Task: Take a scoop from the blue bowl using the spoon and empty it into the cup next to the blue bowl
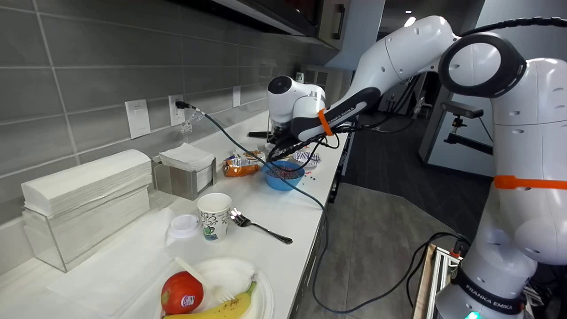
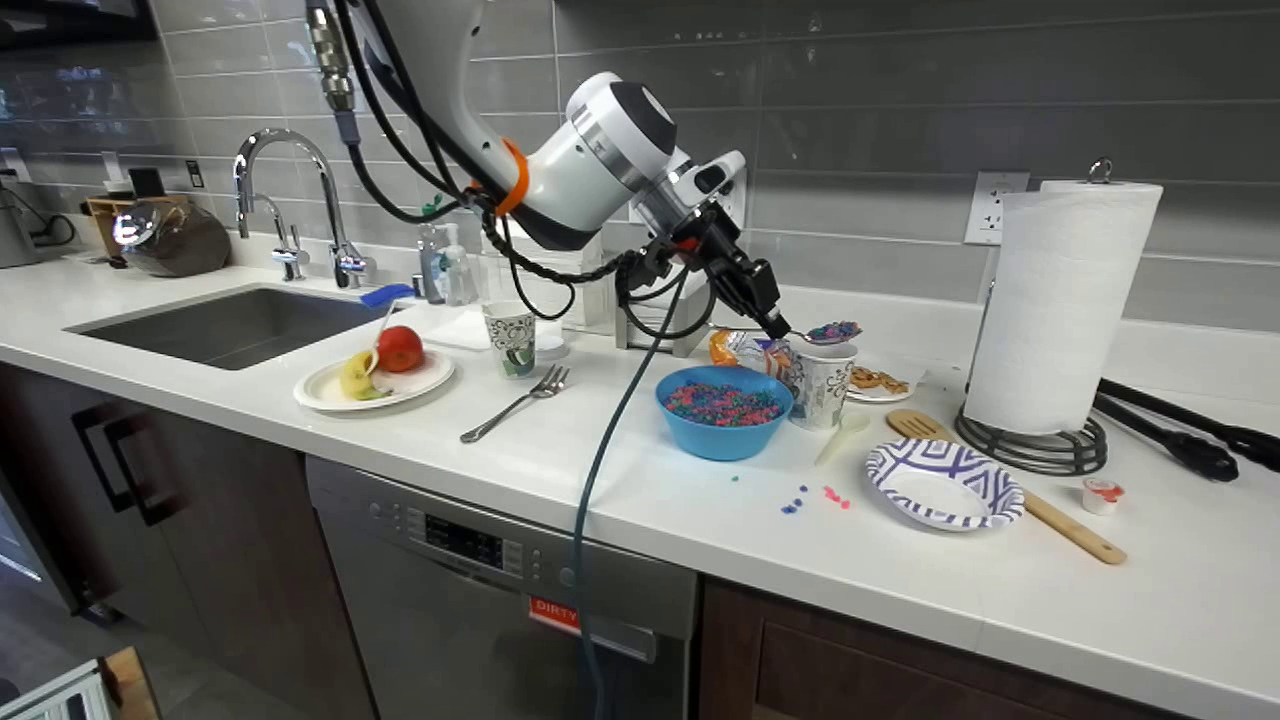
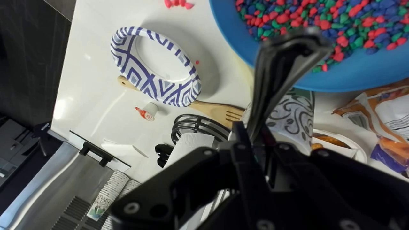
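Claw (image 2: 776,324) tight on the loaded spoon (image 3: 272,78), cup (image 2: 826,392) and blue bowl (image 2: 722,442) side by side below.

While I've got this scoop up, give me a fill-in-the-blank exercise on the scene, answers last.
The jaws hold the spoon by its ____.
The spoon's load resembles the colored bits in the ____ bowl.
On the plate, a yellow ____ lies beside a red fruit.
The red tag on the dishwasher reads ____.
Missing words: handle; blue; banana; DIRTY.
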Available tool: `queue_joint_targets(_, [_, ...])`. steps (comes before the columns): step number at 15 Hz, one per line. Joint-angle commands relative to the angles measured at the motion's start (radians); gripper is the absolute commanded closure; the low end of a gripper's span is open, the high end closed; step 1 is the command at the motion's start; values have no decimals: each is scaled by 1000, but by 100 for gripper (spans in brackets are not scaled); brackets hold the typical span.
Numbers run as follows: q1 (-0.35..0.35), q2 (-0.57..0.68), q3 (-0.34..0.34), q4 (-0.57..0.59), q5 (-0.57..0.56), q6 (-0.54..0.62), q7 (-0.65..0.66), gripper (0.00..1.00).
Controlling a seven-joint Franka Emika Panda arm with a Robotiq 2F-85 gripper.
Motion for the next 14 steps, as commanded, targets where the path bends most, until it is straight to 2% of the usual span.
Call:
queue_joint_targets(1, [0,12,7,24,-12,-42,-10,97])
queue_joint_targets(8, [6,29,9,58,-22,-114,-27,97])
queue_joint_targets(14, [9,63,16,108,-22,-126,-64,97])
